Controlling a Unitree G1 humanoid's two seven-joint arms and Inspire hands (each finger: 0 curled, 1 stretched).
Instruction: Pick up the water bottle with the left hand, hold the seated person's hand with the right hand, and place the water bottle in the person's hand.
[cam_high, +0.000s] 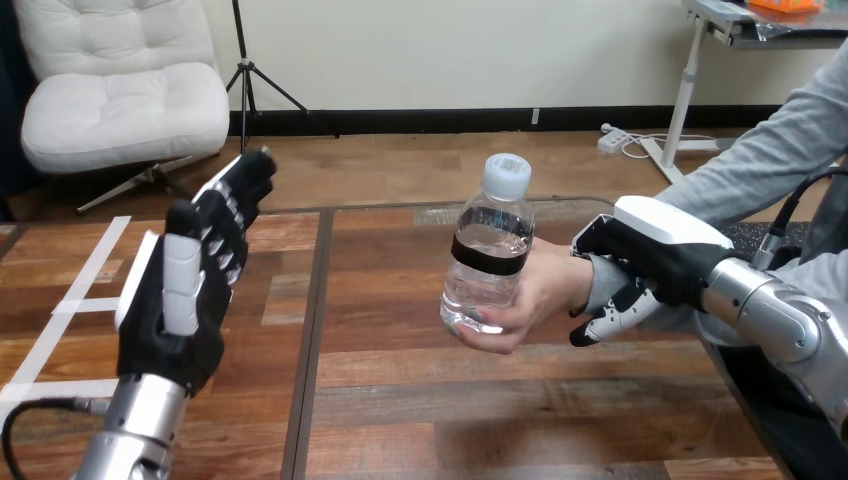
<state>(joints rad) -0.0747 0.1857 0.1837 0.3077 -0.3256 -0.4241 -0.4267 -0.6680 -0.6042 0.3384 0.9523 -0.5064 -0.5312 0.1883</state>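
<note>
- Closest to the lens is the robot's black, white-shelled left hand (185, 300), raised upright over the left side of the dark plank wooden table (420, 400); fingers straight and spread, nothing in it, well apart from everything else; looks to me like its part is done and it's just parked out of the way
- over on the right, the black right hand with the white shell on its back (655, 265) sits at the end of its silver forearm (780, 322); its fingers curl under and round the person's grey-sleeved wrist (600, 285), so it's clamped on that; my guess is it's there to steady the arm for the handoff
- the clear plastic water bottle with white cap and black band (490, 255) stands upright in the person's hand (540, 295), lifted off the table near the middle; their fingers wrap its lower half, so the person carries the weight
- the bottle isn't placed yet imo; what's left for the robot is probably just letting go of the wrist
</note>
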